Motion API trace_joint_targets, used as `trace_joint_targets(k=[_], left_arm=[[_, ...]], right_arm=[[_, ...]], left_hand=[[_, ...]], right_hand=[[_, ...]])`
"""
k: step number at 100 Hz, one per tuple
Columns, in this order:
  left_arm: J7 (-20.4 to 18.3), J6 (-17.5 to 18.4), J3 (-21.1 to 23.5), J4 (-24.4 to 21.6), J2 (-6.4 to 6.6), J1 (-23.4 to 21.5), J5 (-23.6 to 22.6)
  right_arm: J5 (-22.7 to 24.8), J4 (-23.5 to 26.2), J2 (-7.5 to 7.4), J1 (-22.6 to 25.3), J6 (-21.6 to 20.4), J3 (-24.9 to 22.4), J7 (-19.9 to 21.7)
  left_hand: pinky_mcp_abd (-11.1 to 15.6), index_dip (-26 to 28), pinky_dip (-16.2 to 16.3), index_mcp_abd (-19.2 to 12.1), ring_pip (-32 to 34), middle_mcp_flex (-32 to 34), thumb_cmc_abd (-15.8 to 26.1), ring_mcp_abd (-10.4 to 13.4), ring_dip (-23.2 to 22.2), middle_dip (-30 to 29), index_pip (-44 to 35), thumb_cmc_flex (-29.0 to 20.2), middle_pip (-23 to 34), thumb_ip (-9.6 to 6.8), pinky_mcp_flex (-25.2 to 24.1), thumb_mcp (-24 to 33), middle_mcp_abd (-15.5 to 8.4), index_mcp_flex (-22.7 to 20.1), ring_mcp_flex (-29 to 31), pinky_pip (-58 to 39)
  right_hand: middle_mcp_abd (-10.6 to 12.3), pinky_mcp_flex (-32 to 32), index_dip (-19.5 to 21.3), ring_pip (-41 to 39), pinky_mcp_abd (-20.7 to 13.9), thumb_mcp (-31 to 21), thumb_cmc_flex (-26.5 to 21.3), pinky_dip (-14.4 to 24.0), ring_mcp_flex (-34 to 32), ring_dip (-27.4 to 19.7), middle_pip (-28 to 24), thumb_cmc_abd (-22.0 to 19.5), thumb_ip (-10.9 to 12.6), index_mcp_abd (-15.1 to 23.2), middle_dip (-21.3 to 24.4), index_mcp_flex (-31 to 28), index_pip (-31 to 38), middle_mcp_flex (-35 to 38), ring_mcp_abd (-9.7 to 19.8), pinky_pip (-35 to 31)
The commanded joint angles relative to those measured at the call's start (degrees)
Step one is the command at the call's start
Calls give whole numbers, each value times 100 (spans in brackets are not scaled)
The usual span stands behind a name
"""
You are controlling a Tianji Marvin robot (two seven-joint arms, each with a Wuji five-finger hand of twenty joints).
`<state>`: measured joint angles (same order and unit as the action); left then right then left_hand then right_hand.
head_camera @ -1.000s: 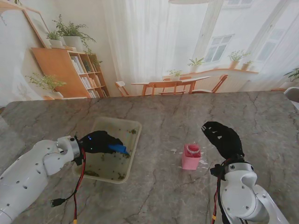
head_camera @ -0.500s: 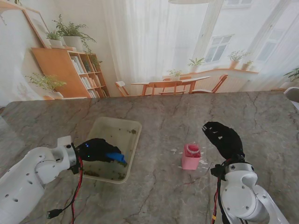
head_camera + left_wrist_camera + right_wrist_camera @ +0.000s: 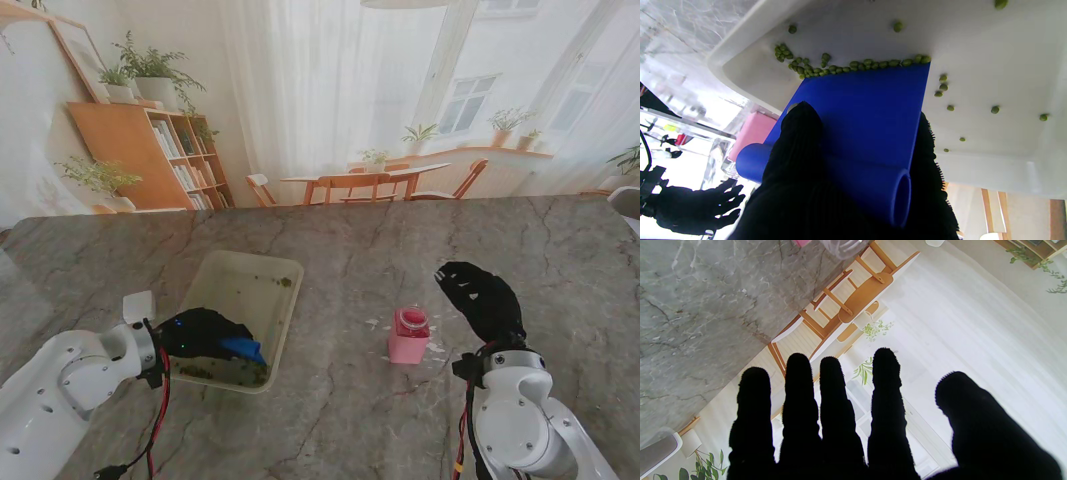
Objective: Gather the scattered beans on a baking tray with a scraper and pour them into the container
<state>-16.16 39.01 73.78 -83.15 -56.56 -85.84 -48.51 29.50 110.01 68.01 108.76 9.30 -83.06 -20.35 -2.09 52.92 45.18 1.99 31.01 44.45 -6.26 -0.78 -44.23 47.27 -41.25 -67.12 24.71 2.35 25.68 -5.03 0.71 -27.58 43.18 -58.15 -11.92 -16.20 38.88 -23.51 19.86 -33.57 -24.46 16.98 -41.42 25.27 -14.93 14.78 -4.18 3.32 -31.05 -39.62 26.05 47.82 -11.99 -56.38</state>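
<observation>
Left wrist view: left hand (image 3: 826, 186) grips blue scraper (image 3: 860, 110), beans (image 3: 853, 65) lined at blade edge – gathering step. Next: push row into tray (image 3: 750, 23) corner. Right hand (image 3: 482, 298) spread, empty – container (image 3: 410, 335) waits.

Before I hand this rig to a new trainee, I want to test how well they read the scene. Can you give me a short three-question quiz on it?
1. True or false: the right hand holds the pink container.
2. What does the left hand hold? A) a spoon B) a blue scraper C) a cloth
3. Fill in: a row of green beans lies along the scraper's front ____.

Key
1. False: it is open, fingers spread, to the right of the container.
2. B, with its blade down in the white tray.
3. Edge; other beans lie scattered in the tray.
</observation>
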Motion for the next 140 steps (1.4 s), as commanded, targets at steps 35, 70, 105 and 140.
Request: trace_joint_targets(k=[35, 70, 105, 140], left_arm=[[-16, -273, 276, -331, -11, -508, -293], [497, -768, 554, -880, -135, -625, -639], [993, -1200, 209, -505, -216, 250, -767], [1616, -1093, -876, 1203, -224, 1750, -823]], right_arm=[[-14, 3, 22, 20, -20, -2, 89], [-23, -23, 22, -9, -14, 16, 95], [-21, -49, 18, -33, -23, 24, 110], [-11, -67, 6, -54, -37, 34, 156]], left_hand=[[-139, 79, 359, -256, 957, 748, 552, 200, -464, -31, -7, -685, 639, 405, 84, 826, -292, -425, 611, -506], [-102, 94, 344, -196, 906, 647, 615, 223, -466, -56, 52, -685, 586, 394, 34, 833, -299, -349, 527, -466], [-54, 62, 355, -123, 882, 486, 699, 256, -481, -85, 166, -685, 570, 366, -38, 804, -273, -222, 422, -462], [156, -215, 417, -72, 915, 200, 612, 398, -536, 421, 228, -685, 249, 307, -80, 700, -271, -16, 236, -549]], right_hand=[[127, 52, 58, 51, 73, 3, 84, 164, -68, 55, 31, -30, 82, 150, -68, -84, 107, 33, 130, 75], [126, 55, 59, 55, 78, 7, 79, 189, -62, 56, 30, -29, 83, 166, -69, -93, 113, 33, 134, 92], [131, 56, 59, 59, 83, 8, 79, 207, -57, 55, 32, -30, 83, 170, -68, -93, 117, 30, 129, 102], [133, 56, 59, 59, 83, 15, 80, 221, -58, 55, 30, -36, 84, 169, -69, -95, 120, 35, 133, 111]])
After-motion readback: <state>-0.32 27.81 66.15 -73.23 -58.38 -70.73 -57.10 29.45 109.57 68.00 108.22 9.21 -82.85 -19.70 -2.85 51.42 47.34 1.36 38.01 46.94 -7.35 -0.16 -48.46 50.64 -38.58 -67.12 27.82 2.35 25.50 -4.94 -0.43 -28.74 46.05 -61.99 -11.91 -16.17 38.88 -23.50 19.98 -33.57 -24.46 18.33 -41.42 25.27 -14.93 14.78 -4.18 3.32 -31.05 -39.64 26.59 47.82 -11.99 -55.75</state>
